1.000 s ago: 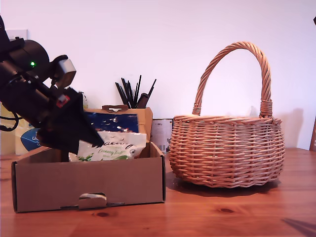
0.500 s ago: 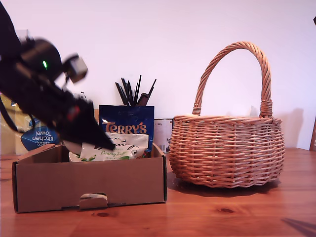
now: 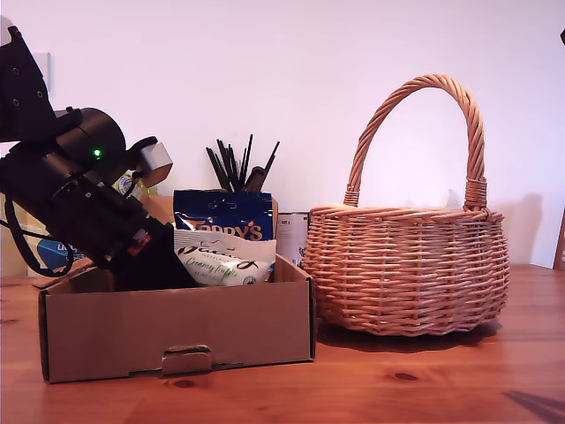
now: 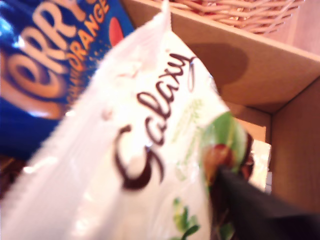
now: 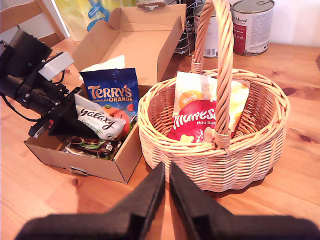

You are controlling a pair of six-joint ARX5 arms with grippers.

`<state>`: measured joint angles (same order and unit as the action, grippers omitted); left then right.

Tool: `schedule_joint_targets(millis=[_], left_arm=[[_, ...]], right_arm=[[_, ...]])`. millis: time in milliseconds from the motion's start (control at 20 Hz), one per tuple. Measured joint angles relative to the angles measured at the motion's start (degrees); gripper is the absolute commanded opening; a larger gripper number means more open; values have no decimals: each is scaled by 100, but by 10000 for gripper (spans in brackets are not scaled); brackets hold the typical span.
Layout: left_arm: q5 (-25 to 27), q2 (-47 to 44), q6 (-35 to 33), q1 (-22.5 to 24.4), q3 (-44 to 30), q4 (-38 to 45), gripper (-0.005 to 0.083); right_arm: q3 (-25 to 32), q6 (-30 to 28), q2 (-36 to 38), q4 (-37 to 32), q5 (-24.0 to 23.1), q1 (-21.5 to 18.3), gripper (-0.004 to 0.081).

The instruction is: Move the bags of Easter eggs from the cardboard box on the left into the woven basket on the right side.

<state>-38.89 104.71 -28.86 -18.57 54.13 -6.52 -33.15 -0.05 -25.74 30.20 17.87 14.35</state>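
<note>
Galaxy bag pinched in my first hand, now lifted at the box rim, against the Terry's bag behind it. Box has slid toward the basket, nearly touching. My second hand is pressed together, hovering over bare counter before the basket.

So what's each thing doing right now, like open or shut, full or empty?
cardboard box: lid flap open, bags inside.
Galaxy bag: held in my first gripper, raised above the box floor.
Terry's bag: upright in the box.
woven basket: upright, holding two bags.
my second gripper: shut, holding nothing, near the basket.
</note>
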Motion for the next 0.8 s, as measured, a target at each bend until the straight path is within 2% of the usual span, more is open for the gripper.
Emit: schedule_joint_targets(millis=[250,600,700,800], left_arm=[[57,-57,37,-4,372,-411,34],[9,-1113,76,-4,748,-647,34],[-214,-1357,278,-9,769,-597,34],[-393,-1436,752,-70,782,-450,34]], right_arm=[[0,0,0,0,0,0,-13],[0,0,0,0,0,0,-13],[0,0,0,-2,0,0,-13],[0,0,0,0,0,0,-13]])
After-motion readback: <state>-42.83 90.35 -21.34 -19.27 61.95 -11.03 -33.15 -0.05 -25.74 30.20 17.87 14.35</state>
